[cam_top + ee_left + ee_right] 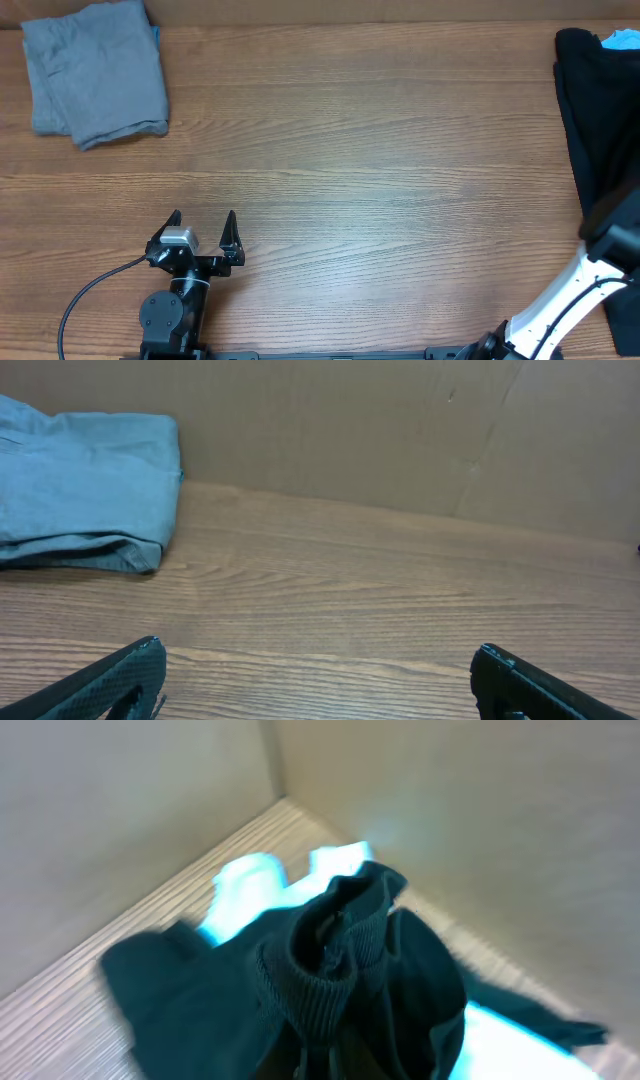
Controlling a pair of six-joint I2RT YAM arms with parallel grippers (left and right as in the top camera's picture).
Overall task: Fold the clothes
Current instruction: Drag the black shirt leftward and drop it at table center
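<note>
A black garment (592, 120) lies heaped at the table's far right edge. In the right wrist view its ribbed neckband (325, 975) is bunched up close to the camera and drawn into my right gripper, which is shut on it; the fingers are buried in the fabric. No logo shows. A folded grey garment (95, 70) lies at the back left and also shows in the left wrist view (85, 490). My left gripper (203, 218) is open and empty over bare wood near the front left, its fingertips wide apart in its own view (320, 652).
A light blue piece of cloth (622, 40) lies under the black garment at the back right corner, also in the right wrist view (245, 885). Cardboard walls (400, 430) stand along the back and right. The right arm's white link (565, 295) reaches in from the front right.
</note>
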